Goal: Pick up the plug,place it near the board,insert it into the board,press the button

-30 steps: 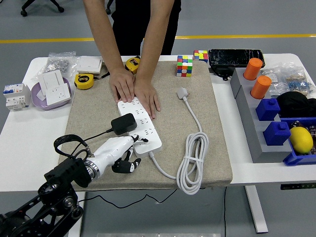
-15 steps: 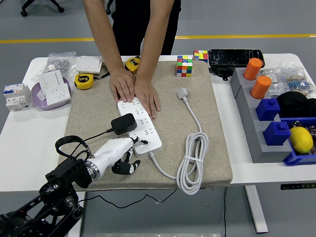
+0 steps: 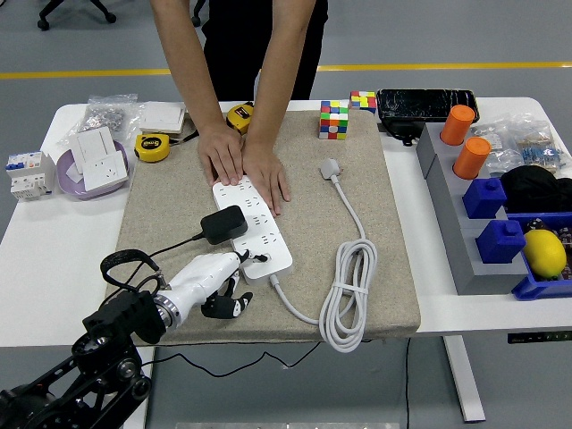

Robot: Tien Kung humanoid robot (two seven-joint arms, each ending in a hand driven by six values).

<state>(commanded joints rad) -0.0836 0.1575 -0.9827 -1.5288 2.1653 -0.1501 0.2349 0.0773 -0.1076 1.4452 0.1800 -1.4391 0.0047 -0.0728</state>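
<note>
The white power strip (image 3: 255, 225) lies on the beige mat (image 3: 170, 201), with the black plug (image 3: 223, 224) seated on its left side. The plug's thin black cable (image 3: 165, 248) runs off to the left. A person at the far side presses both hands (image 3: 243, 165) flat on the strip's far end. My left hand (image 3: 219, 284) lies on the mat just off the strip's near end. One finger (image 3: 239, 258) stretches out to the switch end of the strip, and the other fingers curl under. It holds nothing.
The strip's own white cord (image 3: 349, 290) lies coiled at the mat's right, its plug (image 3: 331, 167) further back. Blue bins (image 3: 500, 241) with orange cylinders and a lemon line the right edge. Tape measures (image 3: 153, 147), cubes (image 3: 334, 119) and sockets sit along the back.
My left hand has barely moved, and its fingertip is still on the strip's near end. The person's hands and the plug have stayed put.
</note>
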